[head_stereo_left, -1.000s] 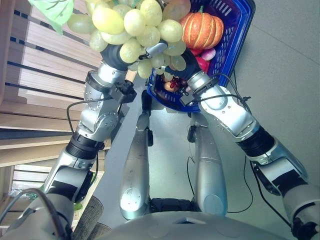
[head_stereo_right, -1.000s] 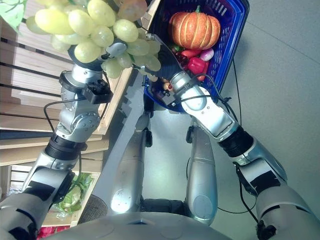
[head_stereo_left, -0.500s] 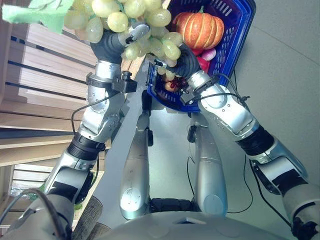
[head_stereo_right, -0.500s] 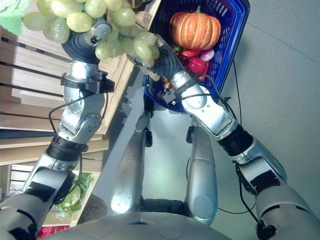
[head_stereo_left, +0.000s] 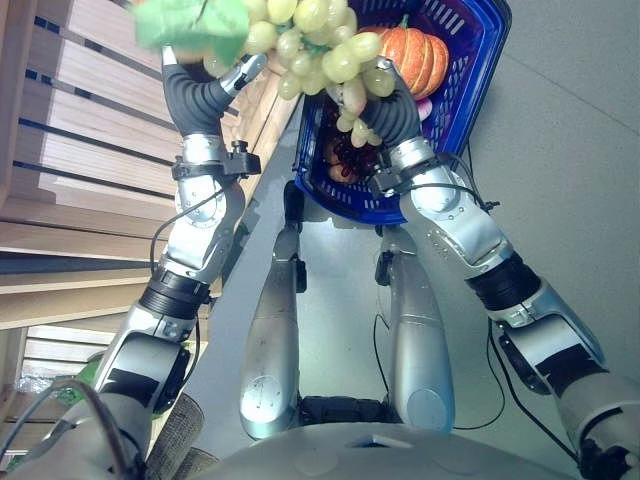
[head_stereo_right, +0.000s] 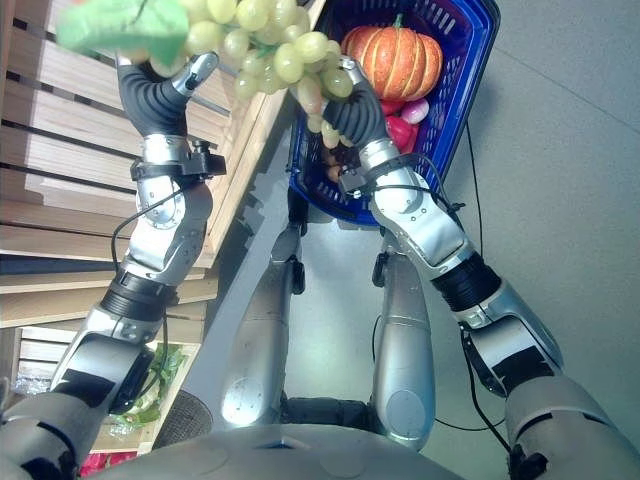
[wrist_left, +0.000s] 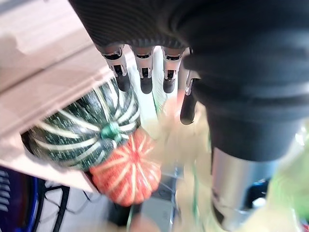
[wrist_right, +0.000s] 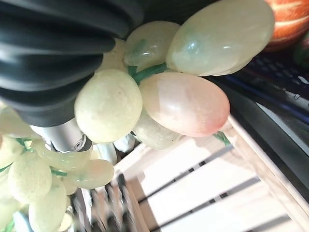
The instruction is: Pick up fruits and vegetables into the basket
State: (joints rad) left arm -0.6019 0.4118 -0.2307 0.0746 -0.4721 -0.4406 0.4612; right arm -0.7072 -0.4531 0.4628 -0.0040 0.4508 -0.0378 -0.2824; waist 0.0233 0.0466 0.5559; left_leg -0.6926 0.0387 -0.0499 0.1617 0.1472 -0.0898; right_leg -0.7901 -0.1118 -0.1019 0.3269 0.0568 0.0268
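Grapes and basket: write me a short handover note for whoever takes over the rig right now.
Left hand: raised beside the grapes, fingers straight in its wrist view, holding nothing.
Right hand: up against the bunch over the basket; gripping the grapes.
Basket: blue, already holds a pumpkin and some red vegetables.
On the wooden shelf: a green striped squash and a small orange pumpkin.
Left: get the grapes into the basket, then the shelf items.

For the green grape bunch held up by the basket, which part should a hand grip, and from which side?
Grip the green grape bunch near its leafy stem end, coming from above: the grapes hang loose and round below, so fingers would likely slip. The left hand is open beside it and the right hand is gripping it over the blue basket.
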